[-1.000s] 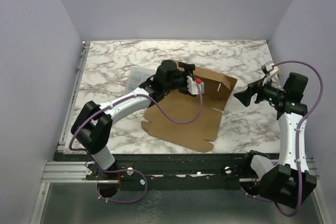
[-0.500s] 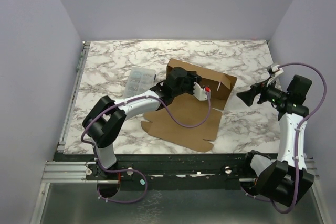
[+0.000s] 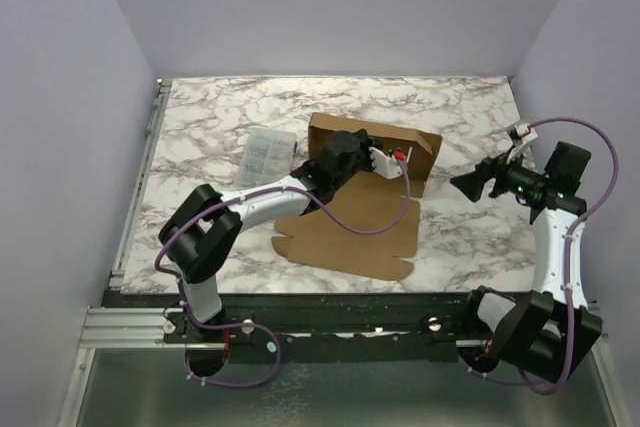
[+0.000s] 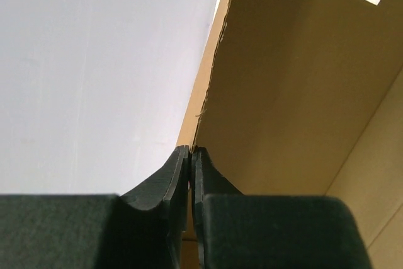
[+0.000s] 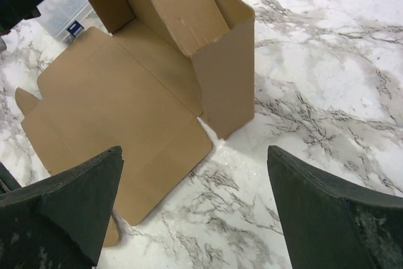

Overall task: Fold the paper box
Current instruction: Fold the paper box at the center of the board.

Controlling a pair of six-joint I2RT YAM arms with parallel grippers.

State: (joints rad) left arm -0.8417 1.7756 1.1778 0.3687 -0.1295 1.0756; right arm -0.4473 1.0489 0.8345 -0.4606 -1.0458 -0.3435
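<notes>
The paper box (image 3: pixel 345 222) is brown cardboard: its wide panel lies flat mid-table and its far part (image 3: pixel 422 159) stands up as walls. My left gripper (image 3: pixel 375 152) is up at the top edge of that raised part. In the left wrist view its jaws (image 4: pixel 190 149) are pressed together on the thin cardboard edge (image 4: pixel 296 92). My right gripper (image 3: pixel 462 185) hovers open to the right of the box, pointing at it. In the right wrist view the box (image 5: pixel 126 105) lies ahead, and nothing is between the wide-apart fingers (image 5: pixel 194 155).
A small clear plastic compartment case (image 3: pixel 268 154) sits on the marble table (image 3: pixel 200 127) left of the box, also visible as a case (image 5: pixel 63 14) in the right wrist view. The left arm's purple cable (image 3: pixel 350 227) drapes over the flat panel. Lilac walls enclose the table.
My left gripper went from open to pinched on the box's far part, which was already standing and shifted slightly to the left. The right gripper shifted slightly to the right and stayed open.
</notes>
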